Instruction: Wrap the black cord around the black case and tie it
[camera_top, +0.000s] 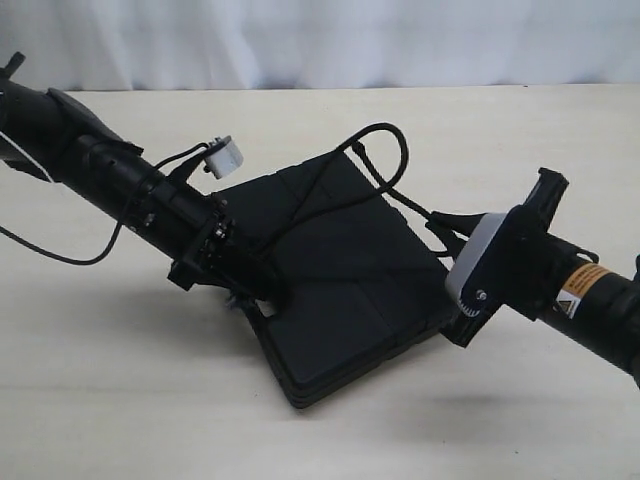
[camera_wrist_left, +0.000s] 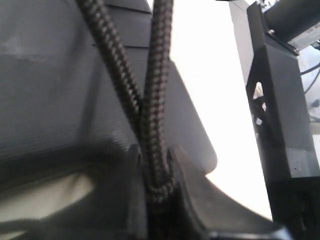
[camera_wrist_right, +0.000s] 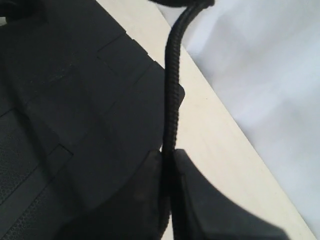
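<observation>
The pale wooden counter (camera_top: 120, 400) fills the view from its near edge to a white backdrop (camera_top: 320, 40) at the far side.

The black case (camera_top: 350, 310) lies at the centre of the counter with its grooved lid up. It is turned diagonally, with one corner pointing toward the near edge. It sits between the two arms.

The left arm (camera_top: 120, 170) enters from the far left and slopes down to the left edge of the case. The right arm (camera_top: 600, 300) enters from the right and points at the right corner of the case.

The left gripper (camera_top: 262, 290) sits at the left edge of the case. Its jaws are almost closed and pinch two strands of the black cord (camera_top: 395, 150), which meet side by side between the fingertips in the left wrist view.

The right gripper (camera_top: 447, 235) hangs just beside the far-right edge of the case. Its jaws are fully closed on a single strand of the cord.

From the left gripper, the cord runs across the far part of the lid. It arches in a loop past the far corner of the case, then drops right to the right gripper.

A thin smooth cable (camera_top: 60, 255) hangs below the left arm. A small yellow label (camera_top: 580, 290) is fixed to the right arm.
</observation>
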